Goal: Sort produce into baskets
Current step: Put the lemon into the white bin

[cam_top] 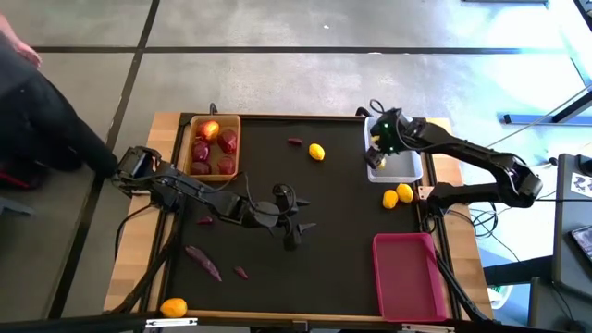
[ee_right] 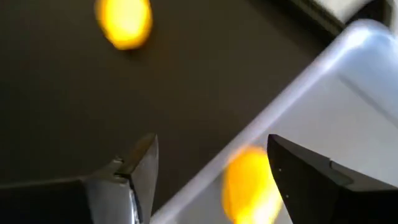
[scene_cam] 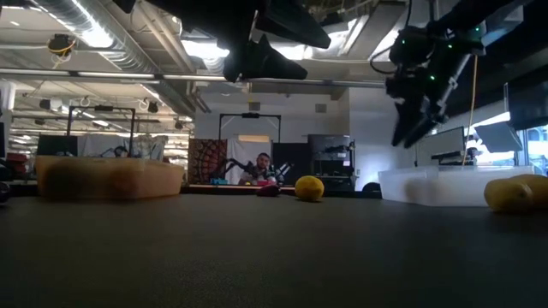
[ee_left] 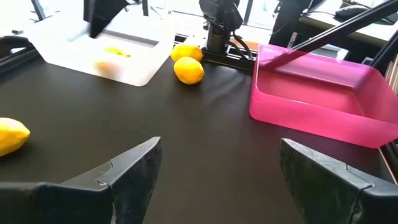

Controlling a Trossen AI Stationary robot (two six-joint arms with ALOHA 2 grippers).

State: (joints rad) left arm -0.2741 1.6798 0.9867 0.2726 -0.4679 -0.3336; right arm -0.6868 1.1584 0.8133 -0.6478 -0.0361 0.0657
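- Produce sorting is at a drop-off: the right end effector (cam_top: 377,148), fingers apart, hangs over the white basket (cam_top: 405,168) at the bench's two o'clock, a yellow fruit (ee_right: 249,186) below it.
- Left end effector (cam_top: 294,225) waits mid-bench, fingers spread and empty.
- Next, I judge: the two yellow fruits (cam_top: 398,195) beside that basket.

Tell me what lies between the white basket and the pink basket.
Two yellow fruits, side by side on the mat between white basket and pink basket, per the high view.
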